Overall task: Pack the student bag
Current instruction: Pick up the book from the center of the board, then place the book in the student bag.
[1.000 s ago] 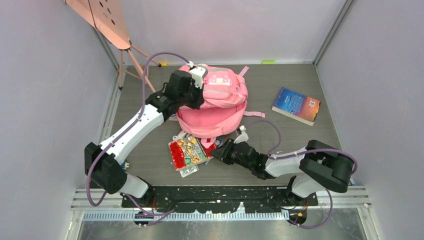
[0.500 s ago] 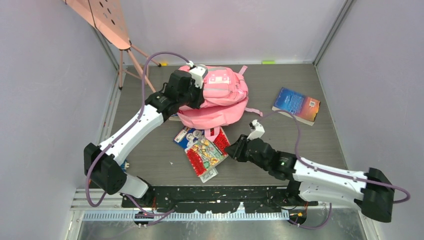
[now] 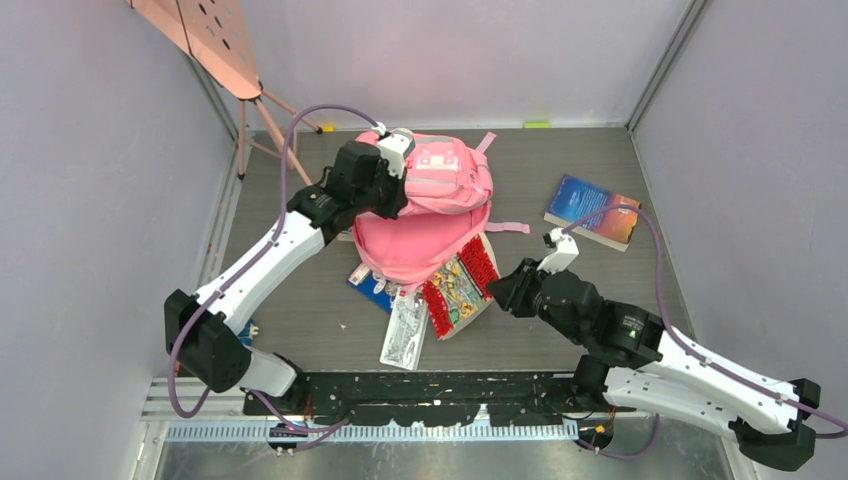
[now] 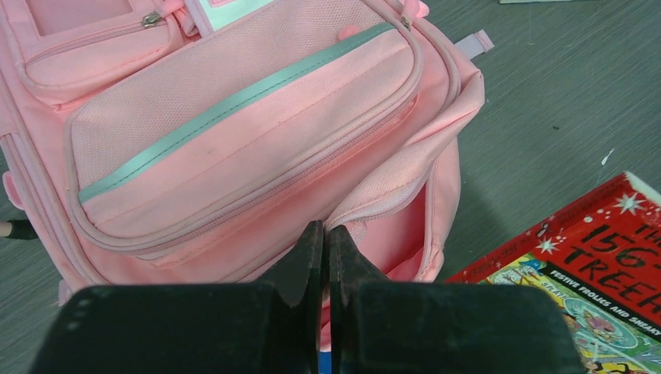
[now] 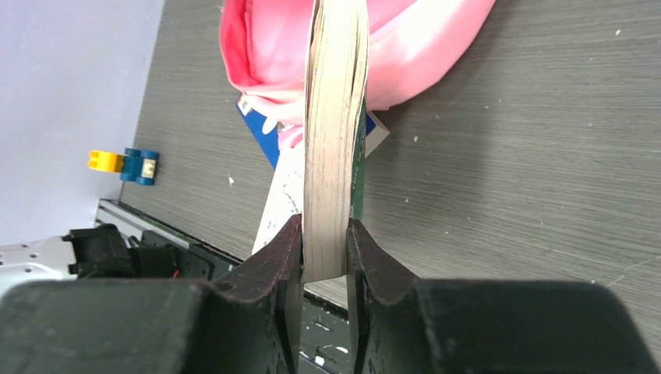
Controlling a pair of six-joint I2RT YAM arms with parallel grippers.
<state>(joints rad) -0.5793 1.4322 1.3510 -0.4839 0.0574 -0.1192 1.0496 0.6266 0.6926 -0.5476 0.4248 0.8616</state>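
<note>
The student bag [image 3: 425, 225] lies in the middle of the table [image 3: 310, 290]. The left gripper [image 4: 325, 231] pinches its top edge tight and lifts the mouth open. The right gripper [image 5: 323, 227] squeezes the red book [image 3: 458, 290]. Best to slide it straight in, slowly, under the lifted edge

Robot lab test cell, wood-grain table [image 3: 600, 300] boxed in by plain pale walls [image 3: 90, 180], aluminium rail [image 3: 180, 400] and black mounting plate [image 3: 450, 385] along the table's near edge, two cabled robot arms [image 3: 265, 265] bolted there, tripod-mounted pink perforated board [image 3: 205, 35] at the table's far-left corner.
</note>
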